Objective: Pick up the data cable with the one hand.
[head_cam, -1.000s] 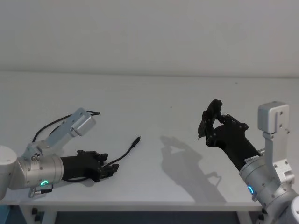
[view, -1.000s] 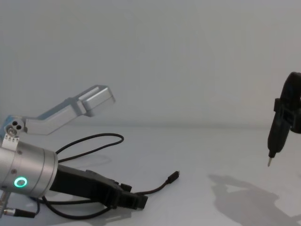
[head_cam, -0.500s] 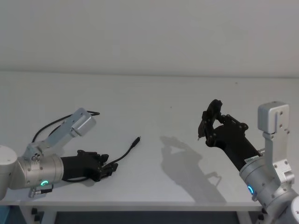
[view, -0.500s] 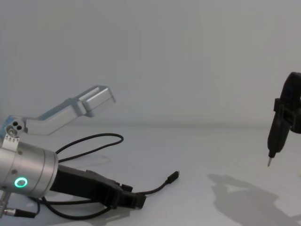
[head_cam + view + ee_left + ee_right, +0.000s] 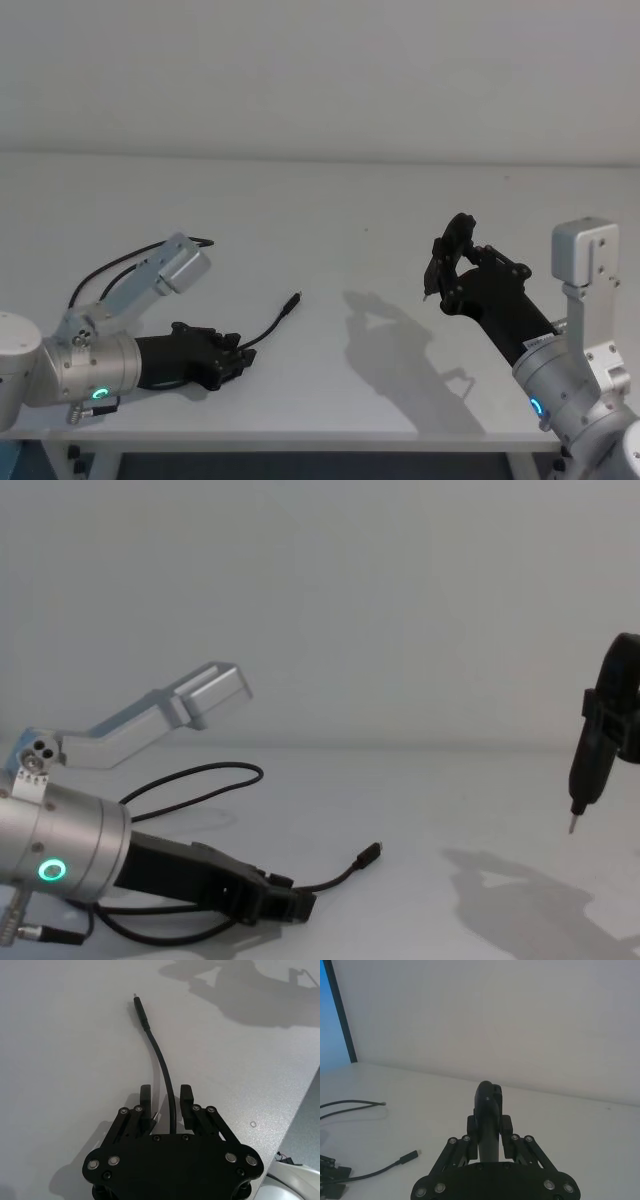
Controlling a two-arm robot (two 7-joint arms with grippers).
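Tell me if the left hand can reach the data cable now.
Probably yes: the left hand sits low on the table, fingers open either side of the data cable, nothing between. Right hand hangs raised, apart.

Within 1 second the left hand (image 5: 242,353) has slid slightly toward the tabletop's (image 5: 350,220) right edge along the data cable (image 5: 268,325) (a small nudge, no more), and its silver wrist (image 5: 88,368) and camera bracket (image 5: 210,693) have shifted the same way.

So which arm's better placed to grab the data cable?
Left. The left gripper is low on the table, open fingers either side of the data cable. The right gripper hangs raised far off, shut on a pen-like tool.
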